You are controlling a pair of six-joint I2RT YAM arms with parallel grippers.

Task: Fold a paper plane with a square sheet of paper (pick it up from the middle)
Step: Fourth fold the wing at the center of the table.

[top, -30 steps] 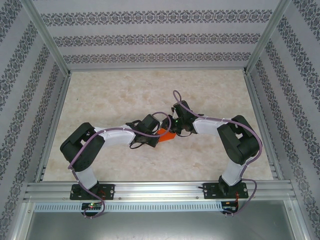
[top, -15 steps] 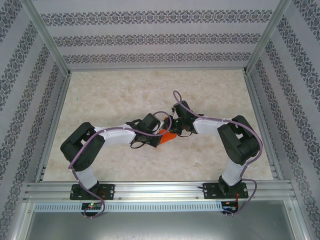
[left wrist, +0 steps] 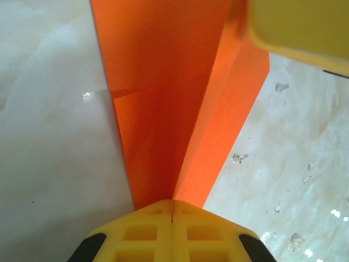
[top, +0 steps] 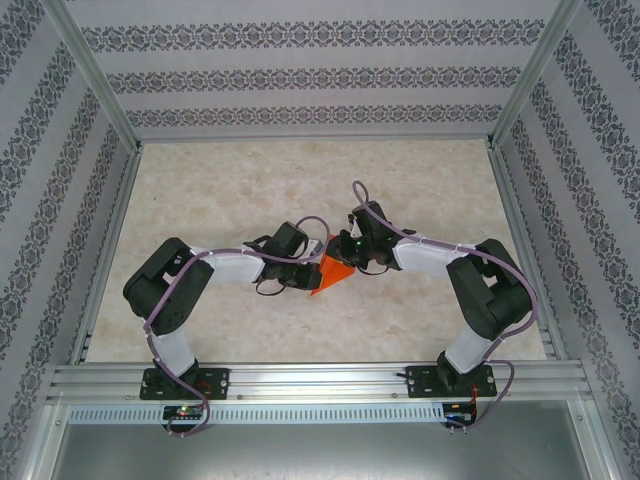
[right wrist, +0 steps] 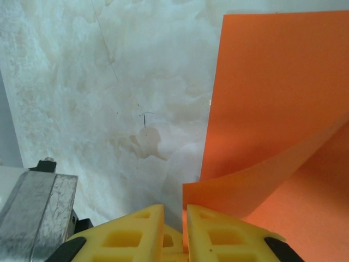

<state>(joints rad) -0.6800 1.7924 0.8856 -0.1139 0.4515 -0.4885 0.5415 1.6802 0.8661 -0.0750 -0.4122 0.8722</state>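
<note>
Centrally on the pale surface (top: 220, 190), the creased orange paper (top: 328, 272) lies between both arms. The left gripper (left wrist: 172, 210) is clamped on the paper's centre fold, probably to steady it. The right gripper (right wrist: 185, 210) sits at the paper's far edge, jaws nearly together; whether it grips, I cannot tell.

Patterned wallpaper walls (top: 300, 75) (grey floral bands) enclose a pale marbled tabletop (top: 230, 180), evenly lit.
</note>
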